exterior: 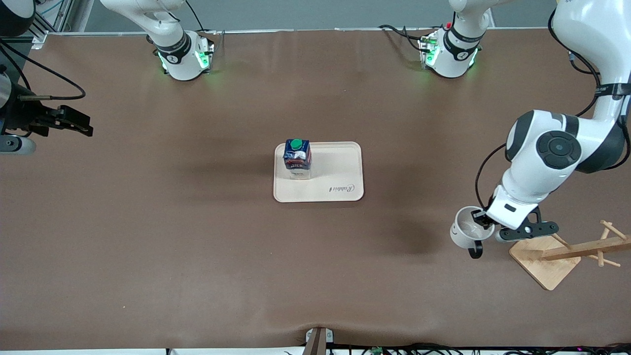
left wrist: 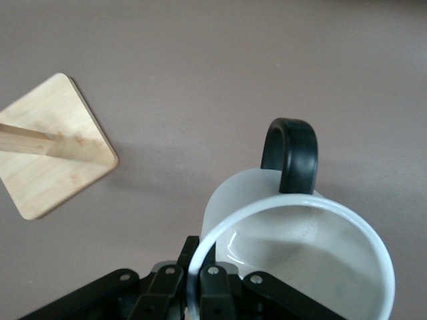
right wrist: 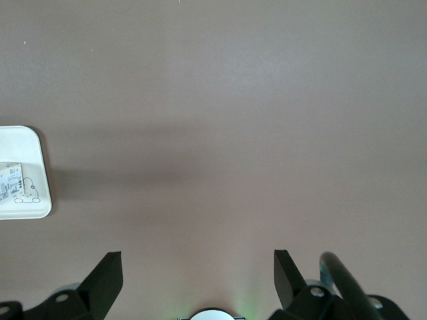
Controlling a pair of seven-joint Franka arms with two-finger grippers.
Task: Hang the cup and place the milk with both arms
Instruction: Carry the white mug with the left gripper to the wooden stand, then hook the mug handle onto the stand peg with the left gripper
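The white cup hangs in the air over the table beside the wooden rack, its black handle pointing away from the wrist. My left gripper is shut on the cup's rim, one finger inside and one outside. The dark blue milk with its green cap stands upright on the beige tray in the middle of the table. Over bare table at the right arm's end, my right gripper waits open and holds nothing; its wrist view shows the tray's corner.
The rack has a square wooden base and an upright post with pegs, near the left arm's end of the table. Brown cloth covers the table. A small clamp sits at the table's near edge.
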